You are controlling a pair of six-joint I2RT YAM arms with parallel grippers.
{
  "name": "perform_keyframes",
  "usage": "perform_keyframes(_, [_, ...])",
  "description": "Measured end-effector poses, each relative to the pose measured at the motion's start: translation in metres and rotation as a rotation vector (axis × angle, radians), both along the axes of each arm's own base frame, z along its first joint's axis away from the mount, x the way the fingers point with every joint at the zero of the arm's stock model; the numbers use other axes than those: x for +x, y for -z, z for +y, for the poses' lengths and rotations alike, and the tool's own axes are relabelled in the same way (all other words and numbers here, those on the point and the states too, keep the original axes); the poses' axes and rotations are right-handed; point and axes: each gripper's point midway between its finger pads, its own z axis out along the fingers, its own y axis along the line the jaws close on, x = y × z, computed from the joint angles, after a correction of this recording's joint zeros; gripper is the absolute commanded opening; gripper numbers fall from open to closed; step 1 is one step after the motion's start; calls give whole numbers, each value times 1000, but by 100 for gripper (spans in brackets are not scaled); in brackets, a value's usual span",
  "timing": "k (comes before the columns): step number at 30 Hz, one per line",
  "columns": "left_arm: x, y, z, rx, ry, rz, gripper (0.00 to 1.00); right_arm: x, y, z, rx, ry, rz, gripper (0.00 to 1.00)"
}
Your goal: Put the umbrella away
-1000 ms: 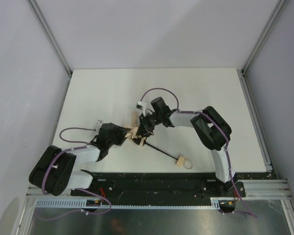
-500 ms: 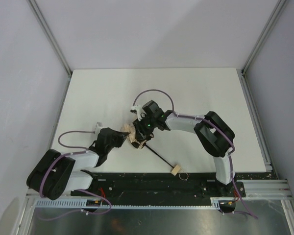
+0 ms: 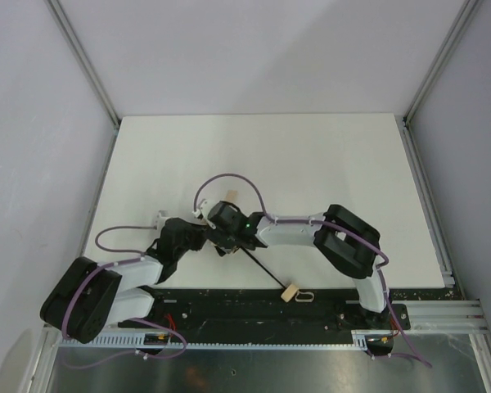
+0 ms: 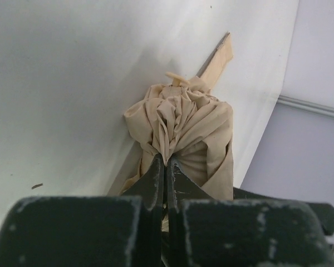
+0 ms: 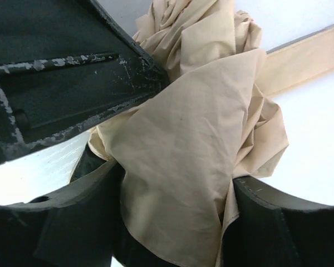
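Note:
The umbrella is bunched beige fabric (image 4: pixel 183 119) between my two grippers at the table's near middle. In the top view its cloth is mostly hidden under them. Only the strap (image 3: pixel 231 195), the thin dark shaft (image 3: pixel 263 268) and the tan handle (image 3: pixel 291 292) with its loop show. My left gripper (image 3: pixel 200 236) is shut, its tips pinching a fold of the cloth in the left wrist view (image 4: pixel 166 162). My right gripper (image 3: pixel 226 232) is closing on the bundle (image 5: pixel 178 139) from the other side, with a finger (image 5: pixel 278 219) on each flank.
The handle lies at the table's near edge (image 3: pixel 327 288), by the black base rail (image 3: pixel 254 307). A purple cable (image 3: pixel 229 178) loops above the right wrist. The beige closing strap (image 5: pixel 300 61) lies flat on the white table (image 3: pixel 311 164). The left gripper's finger (image 5: pixel 61 83) crosses the right wrist view.
Both grippers and the bunched cloth have moved slightly toward the near edge. The shaft has swung, and the handle has slid left along the front edge.

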Motion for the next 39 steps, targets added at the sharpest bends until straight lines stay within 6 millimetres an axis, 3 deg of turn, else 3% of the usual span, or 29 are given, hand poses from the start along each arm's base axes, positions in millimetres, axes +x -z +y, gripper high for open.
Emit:
perform_keyframes(4, [-2, 2, 4, -17, -27, 16, 0, 7, 0, -2, -58, 54, -105, 15])
perform_keyframes(5, [-3, 5, 6, -13, -36, 22, 0, 9, 0, -1, -55, 73, -114, 7])
perform_keyframes(7, [-5, 4, 8, -14, -41, 13, 3, 13, 1, 0, -45, 84, -114, 2])
perform_keyframes(9, [-4, -1, 11, -14, -42, -6, 22, 13, 1, 1, -14, 84, -95, 0])
perform_keyframes(14, [-14, -10, 19, -21, -2, -55, 88, 16, 0, 6, 128, 60, 10, 0])
perform_keyframes(16, [-15, -17, 21, -24, 10, -82, 97, 17, -1, 9, 189, 38, 72, 0])
perform_keyframes(20, [-15, -25, 20, -39, 29, -110, 99, 17, -3, 8, 311, -7, 233, 0])
perform_keyframes(24, [-18, -15, 17, -39, 46, -51, 99, 14, -4, 3, 406, -37, 387, 0])
perform_keyframes(34, [18, -13, -9, -89, 91, 24, 99, 0, -8, -1, 570, -59, 710, 0])
perform_keyframes(39, [17, -14, -14, -100, 85, 0, 99, 5, -14, -7, 635, -16, 829, 0])
